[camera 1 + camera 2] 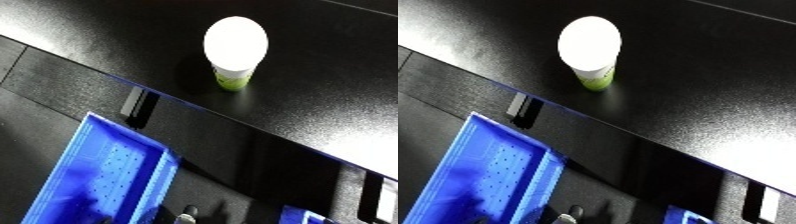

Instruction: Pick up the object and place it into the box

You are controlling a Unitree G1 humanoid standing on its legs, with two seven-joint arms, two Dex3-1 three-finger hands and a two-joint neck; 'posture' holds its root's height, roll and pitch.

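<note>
Presently, stock as seen from the head camera:

Item 1, the object: a cup-like container (234, 46) with a broad white top and a green-and-white lower body, standing upright on the black worktop (338, 75), back from its front edge. Nothing touches it.

Item 2, the box: a blue bin (102, 175) set below and in front of the worktop, at lower left. Its perforated floor and one inner wall show; no contents can be made out in the visible part. A second blue fragment at the lower edge is too small to identify.

Item 3, the hands: small dark and pale shapes at the bottom edge, beside the bin, may be fingertips. Which hand they belong to, and whether it is released, clenched or grasping, cannot be told.

Step in hand, by judgement: the pick-up has not begun; the object is ungrasped and well apart from the bin. Next move calls for a reach up and forward over the worktop edge to close round the green lower body, then a carry down-left into the bin.
</note>
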